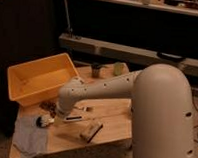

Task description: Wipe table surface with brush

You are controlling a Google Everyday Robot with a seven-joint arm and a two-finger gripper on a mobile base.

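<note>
So my gripper (60, 113) sat low over the left half of the table surface (115, 119), tucked under my own wrist, with the jaws spread wide and not clamped on anything I could see. The brush (58, 120) lay flat on the planks just near of it. Its round bristly head pointed left, right at the edge of a grey cloth (28, 137), and the pale handle ran off to the right.

The big yellow tub (22, 72) took up the far left corner, and all I saw inside was its bare yellow floor and walls. At the far edge stood a dark cup (96, 70) and a pale cup (118, 68) close together; couldn't tell what was in either. A wooden block brush (91, 130) lay near the front edge, to the right of the long brush and apart from it. Some small dark bits (48, 107) sat between the tub and the cloth.
</note>
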